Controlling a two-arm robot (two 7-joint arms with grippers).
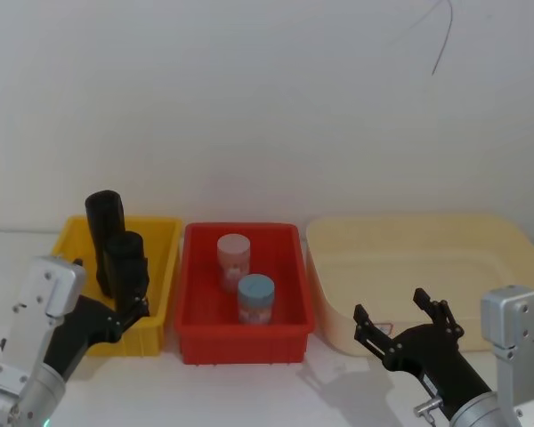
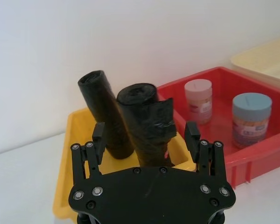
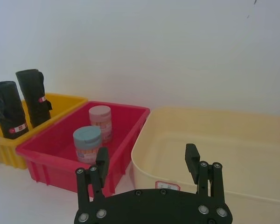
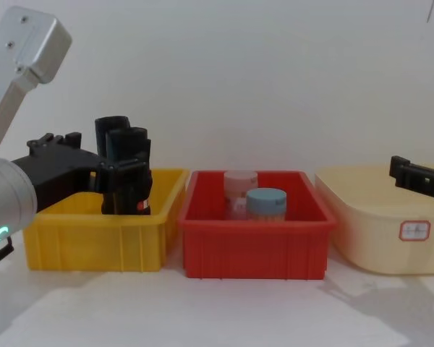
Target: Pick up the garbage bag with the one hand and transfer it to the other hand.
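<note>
Black plastic film, wound into two upright rolls, stands in the yellow bin (image 4: 94, 242) at the robot's left. The nearer garbage bag (image 1: 125, 262) is the one in play, with the second roll (image 1: 104, 227) just behind it. The left end effector (image 2: 145, 130) is spread wide, one finger on each side of the nearer roll at about mid height. The left wrist view shows a gap on both sides, so nothing is gripped yet. The right end effector (image 3: 146, 155) is also spread open and empty, hovering by the front of the cream tub (image 4: 362, 224), well apart from the bag. Between them sits the red bin (image 4: 253, 249), holding a pink-lidded jar (image 1: 233, 256) and a blue-lidded jar (image 1: 255, 298).

The step in hand looks like the grasp. To do it well, centre the roll between the fingers before closing, so it isn't shoved against its neighbour or the bin wall. Film is soft and slick, so a firm squeeze on the body, below the loose flap near the top, should hold better. Lift straight up until clear of the rim, leaving the upper part exposed for the receiving end effector.
</note>
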